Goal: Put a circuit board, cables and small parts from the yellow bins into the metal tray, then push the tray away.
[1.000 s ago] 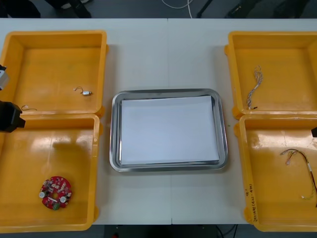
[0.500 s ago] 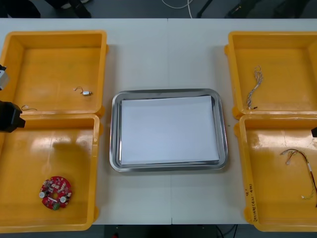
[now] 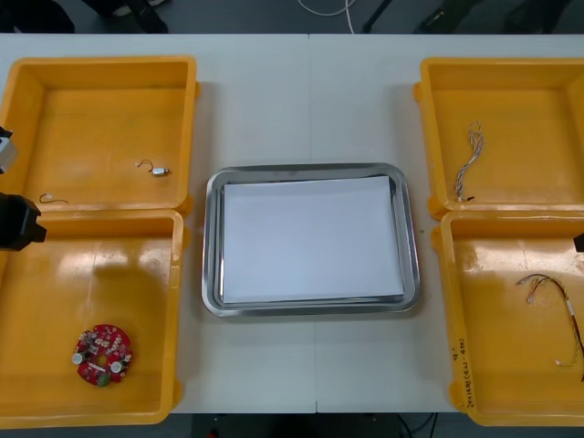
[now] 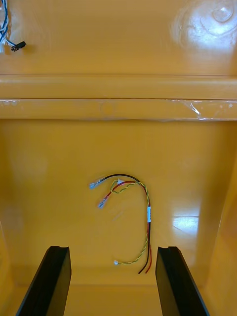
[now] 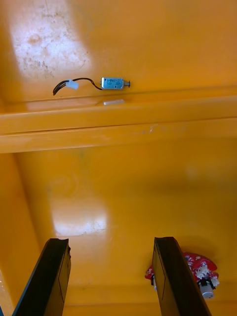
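1. Metal tray [image 3: 212,246]: white inside, at table centre between the yellow bins [image 3: 179,310].
2. Left gripper [image 5: 111,242]: jaws spread, empty, over the near left bin holding the circuit board [image 3: 102,355].
3. Right gripper [image 4: 113,249]: jaws spread, empty, over the red and yellow cable [image 4: 147,217].

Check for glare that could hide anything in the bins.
Front view: soft sheen on the near left bin, nothing hidden. Right wrist view: glare patch beside the red and yellow cable, itself clear, beyond the open right gripper. Left wrist view: bright floor patches, clear of the small metal part; left gripper open.
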Controlling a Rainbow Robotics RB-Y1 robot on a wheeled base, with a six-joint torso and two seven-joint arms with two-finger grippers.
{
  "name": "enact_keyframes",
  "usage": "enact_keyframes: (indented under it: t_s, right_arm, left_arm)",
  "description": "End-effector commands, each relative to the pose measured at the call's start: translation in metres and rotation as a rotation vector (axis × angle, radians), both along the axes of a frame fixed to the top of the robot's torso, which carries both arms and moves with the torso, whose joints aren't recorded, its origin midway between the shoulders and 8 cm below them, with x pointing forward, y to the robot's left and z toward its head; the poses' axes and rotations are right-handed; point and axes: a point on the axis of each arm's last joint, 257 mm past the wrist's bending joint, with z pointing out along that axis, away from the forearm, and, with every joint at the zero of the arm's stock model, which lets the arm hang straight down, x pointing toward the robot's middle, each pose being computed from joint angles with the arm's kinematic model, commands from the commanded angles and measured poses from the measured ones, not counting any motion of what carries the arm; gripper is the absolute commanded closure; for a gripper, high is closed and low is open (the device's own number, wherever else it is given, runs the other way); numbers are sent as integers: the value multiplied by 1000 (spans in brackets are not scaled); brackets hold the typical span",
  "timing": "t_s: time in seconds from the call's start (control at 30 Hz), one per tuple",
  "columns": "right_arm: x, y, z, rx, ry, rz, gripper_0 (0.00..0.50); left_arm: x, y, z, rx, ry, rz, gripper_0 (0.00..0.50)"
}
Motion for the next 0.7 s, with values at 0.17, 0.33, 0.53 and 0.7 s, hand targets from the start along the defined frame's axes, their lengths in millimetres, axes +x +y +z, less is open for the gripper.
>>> enact_keyframes:
  t_s: [0.17, 0.33, 0.53, 0.7]
  right_arm:
    - [20, 3, 36, -35, -113, 52, 0]
    - [14, 0, 24, -30, -97, 44, 0]
    - [7, -4, 7, -19, -84, 36, 0]
    - [1, -13, -4, -30, -83, 35, 0]
  left_arm:
    - [-6, 0, 1, -38, -1, 63, 0]
    - [-7, -4, 1, -41, 8, 32, 0]
    - [-11, -9, 0, -14, 29, -20, 0]
    - [-19, -17, -1, 21, 41, -84, 0]
